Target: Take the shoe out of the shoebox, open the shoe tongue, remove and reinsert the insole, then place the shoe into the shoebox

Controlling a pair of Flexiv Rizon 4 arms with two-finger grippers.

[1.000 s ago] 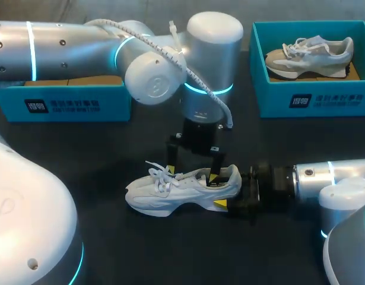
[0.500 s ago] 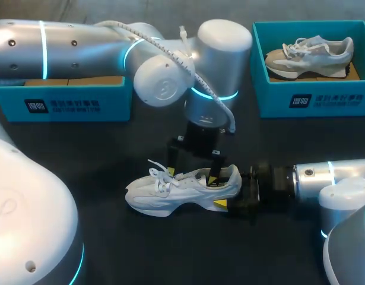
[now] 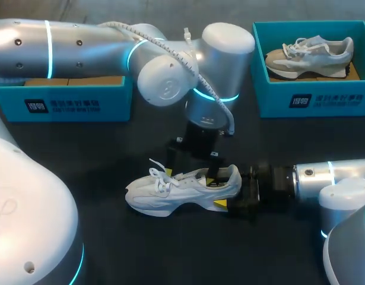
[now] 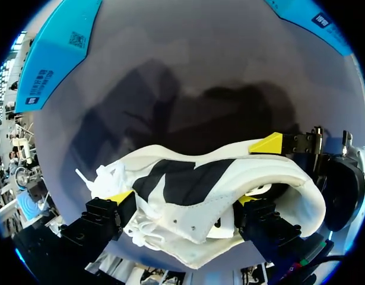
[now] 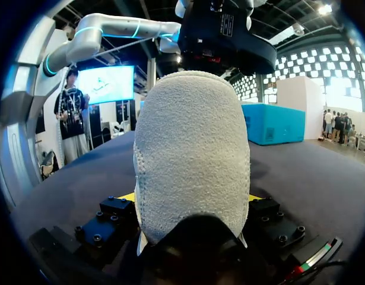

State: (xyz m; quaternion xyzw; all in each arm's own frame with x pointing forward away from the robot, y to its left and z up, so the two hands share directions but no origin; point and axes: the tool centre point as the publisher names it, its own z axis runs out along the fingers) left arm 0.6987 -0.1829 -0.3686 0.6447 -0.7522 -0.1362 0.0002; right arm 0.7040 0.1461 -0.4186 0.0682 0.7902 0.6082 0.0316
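Worktop (image 3: 140, 249) — dark and matte, carrying everything listed here.

1. White shoe (image 3: 170, 193). It stands on its sole at the middle of the worktop, out of any box, with the toe toward my left and the heel toward my right. The laces (image 3: 159, 174) lie loose over the tongue. The left wrist view shows a dark lining inside the mouth; I cannot tell whether that is the insole.

2. Right pincer (image 3: 229, 191). It comes in low along the worktop from my right and is clamped on the shoe's heel. One yellow tip shows on the near side of the heel. In the right wrist view the heel fills the gap, with a finger pressed against each flank.

3. Left pincer (image 3: 189, 174). It hangs straight down over the shoe from the left arm (image 3: 170, 71). Its fingers are spread wide and grip nothing. One tip sits by the laces, the other is down inside the mouth near the heel.

4. Left teal shoebox (image 3: 69, 104). It is at the far edge on my left, partly behind the left arm, with brown card showing inside.

5. Right teal shoebox (image 3: 313, 101). It is at the far edge on my right, well apart from the white shoe, and holds a grey shoe (image 3: 310, 56) lying inside.
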